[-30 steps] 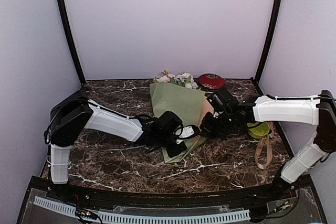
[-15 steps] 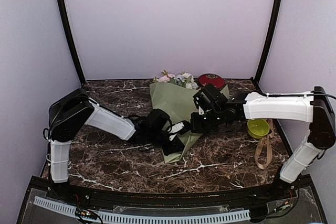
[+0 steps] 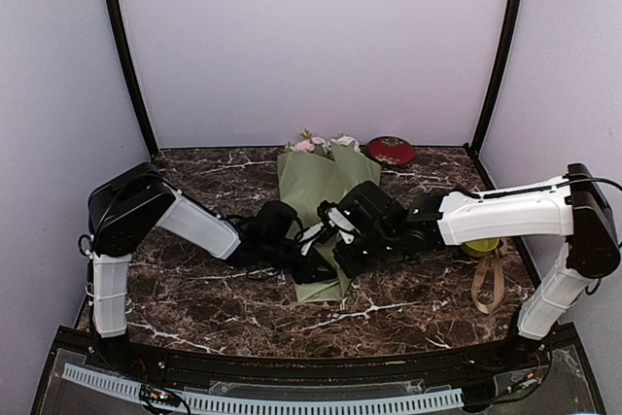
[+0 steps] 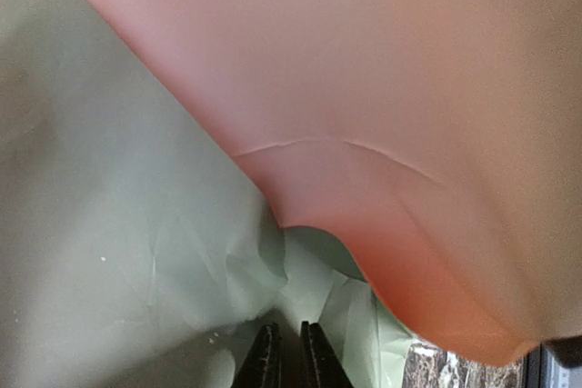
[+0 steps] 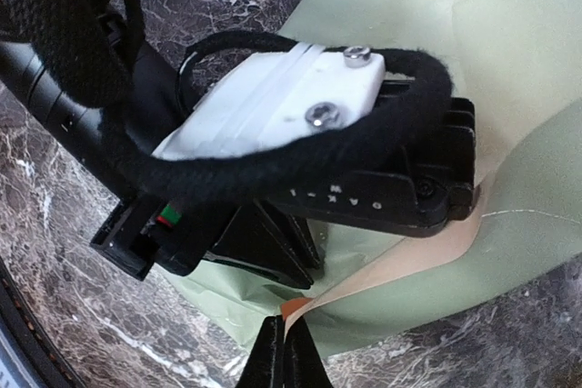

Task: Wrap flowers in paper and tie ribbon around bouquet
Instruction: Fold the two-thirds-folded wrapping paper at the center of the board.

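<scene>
The bouquet (image 3: 326,191) lay on the table (image 3: 194,298) near its middle. The flowers (image 3: 316,143) were at its 12 o'clock end and the narrow tail pointed to 6 o'clock. Both arms met low over that tail.

The step in hand looked like closing the wrap. The right gripper (image 5: 284,332) was clamped shut on the edge of the tan flap (image 4: 409,88) of the paper (image 5: 509,24), bringing it over the green side. To do this well, the flap should be drawn snug across toward 9 o'clock, low and flat, so the cone tightens without tearing or creasing the thin sheet. The other arm should pin the tail so the bundle does not roll or slide.

The left gripper (image 4: 286,335) had its jaws drawn almost together, with only a thin slit between them. Its tips were at a crumpled green fold, though I could not tell whether any paper was nipped.

The left arm reached in from 9 o'clock, forearm low and nearly level. The right arm stretched in from 3 o'clock, long and flat, with its wrist turned down over the left wrist.

The ribbon (image 3: 489,284) lay untouched at 3 o'clock, well apart from the bouquet and beside a green bowl (image 3: 478,243).
</scene>
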You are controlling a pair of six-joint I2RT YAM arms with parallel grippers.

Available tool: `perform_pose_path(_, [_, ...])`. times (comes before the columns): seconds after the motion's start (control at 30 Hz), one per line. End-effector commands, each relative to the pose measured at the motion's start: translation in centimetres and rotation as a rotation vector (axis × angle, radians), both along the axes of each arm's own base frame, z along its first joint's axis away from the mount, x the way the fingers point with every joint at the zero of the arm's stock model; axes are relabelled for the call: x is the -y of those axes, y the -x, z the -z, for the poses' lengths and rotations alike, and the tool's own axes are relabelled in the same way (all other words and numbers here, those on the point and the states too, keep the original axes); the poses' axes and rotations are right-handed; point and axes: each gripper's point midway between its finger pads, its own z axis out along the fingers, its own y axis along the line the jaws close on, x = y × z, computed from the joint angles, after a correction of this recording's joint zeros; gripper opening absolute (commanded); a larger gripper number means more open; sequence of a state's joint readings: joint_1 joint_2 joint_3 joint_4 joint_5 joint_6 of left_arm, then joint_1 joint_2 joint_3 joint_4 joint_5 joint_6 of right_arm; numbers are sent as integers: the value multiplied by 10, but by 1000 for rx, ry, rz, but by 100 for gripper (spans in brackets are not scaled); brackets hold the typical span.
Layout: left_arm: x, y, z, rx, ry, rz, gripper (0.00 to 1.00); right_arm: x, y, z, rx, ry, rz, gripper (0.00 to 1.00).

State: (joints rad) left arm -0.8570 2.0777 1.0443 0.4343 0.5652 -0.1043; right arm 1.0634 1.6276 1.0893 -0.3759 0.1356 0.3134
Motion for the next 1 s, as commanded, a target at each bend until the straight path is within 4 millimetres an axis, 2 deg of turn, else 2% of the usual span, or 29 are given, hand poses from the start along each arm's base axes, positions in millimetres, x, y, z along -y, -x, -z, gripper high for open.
perform_pose_path(0.0, [-25, 1, 16, -85, -57, -60, 10, -2, -4, 10, 90, 76, -106, 0])
perform_pose_path(0.1, [-26, -5, -11, -40, 3, -75, 13, -5, -5, 21, 89, 102, -130, 0])
perform_pose_path(0.2, [-24, -6, -29, -24, 39, -66, 16, -7, -8, 29, 88, 125, -128, 0])
perform_pose_path(0.4, [-26, -2, -41, -43, 75, -69, 17, -4, -13, 38, 111, 160, -116, 0])
perform_pose_path(0.5, [-38, -10, -50, -31, 72, -121, 17, -4, -13, 44, 103, 172, -126, 0])
perform_pose_path(0.57, [-56, -27, -45, -46, 24, -219, 17, -5, -13, 44, 107, 177, -132, 0])
perform_pose_path(0.63, [-79, -43, -29, -83, -49, -320, 17, -7, -15, 40, 120, 177, -139, 0])
perform_pose_path(0.7, [-93, -48, -15, -105, -95, -363, 17, -11, -16, 34, 139, 175, -149, 0])
perform_pose_path(0.83, [-93, -44, 2, -148, -114, -353, 17, -20, -8, 29, 169, 190, -204, 0])
perform_pose_path(0.87, [-92, -44, 7, -160, -118, -350, 17, -30, -9, 17, 196, 170, -214, 0])
perform_pose_path(0.97, [-90, -42, 22, -197, -132, -342, 17, -42, -4, 8, 233, 177, -251, 0])
